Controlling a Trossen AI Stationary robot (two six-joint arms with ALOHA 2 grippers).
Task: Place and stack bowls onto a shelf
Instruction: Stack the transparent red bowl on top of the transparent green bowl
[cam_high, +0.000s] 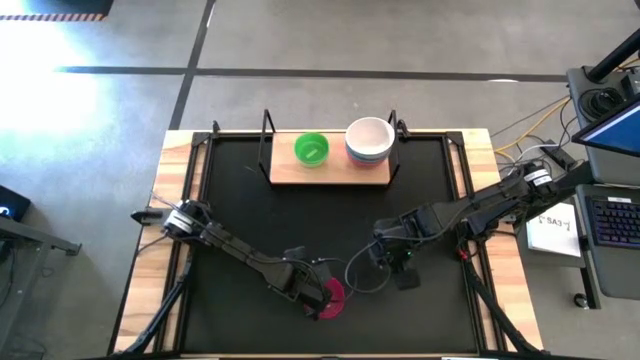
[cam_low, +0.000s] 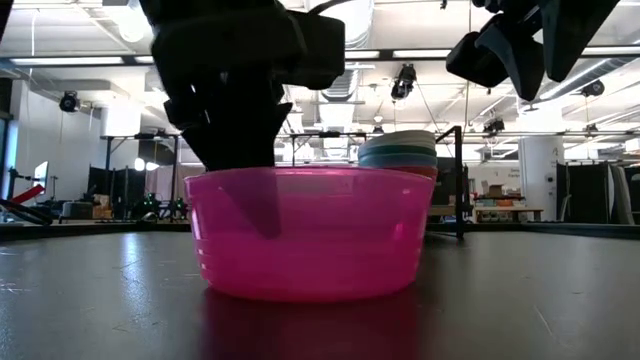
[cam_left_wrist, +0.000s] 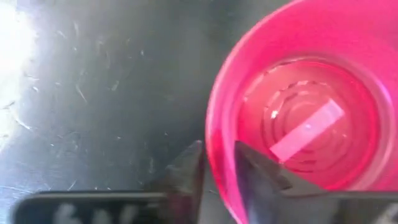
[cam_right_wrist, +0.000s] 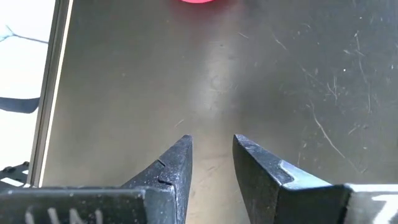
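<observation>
Straddling the rim of the magenta bowl (cam_left_wrist: 305, 118) with my left pincer (cam_left_wrist: 217, 165): one finger (cam_left_wrist: 186, 168) sits outside the wall, the other inside, narrow gap between them, but I cannot tell whether they actually clamp the wall yet. That bowl stands upright on the black mat (cam_high: 250, 215) at the near middle of the bench (cam_high: 180, 150), partly under my left wrist in the high view, and fills the foreground of the low view (cam_low: 305, 235) with the pincer coming down onto its rim. Farther back at the middle is the shelf (cam_high: 330, 172), a light wooden board with black uprights at its ends, on the far part of the mat. On it, the green bowl (cam_high: 311, 149) sits alone toward the left end. Beside it on the right end is a stack with the white bowl (cam_high: 370, 135) on top and bluish rims showing under it; the low view shows the stack's side behind the magenta bowl. My right pincer (cam_right_wrist: 211, 158) hovers over bare mat right of the magenta bowl, fingers spread, nothing between them; only a sliver of the magenta bowl shows in its wrist view.
</observation>
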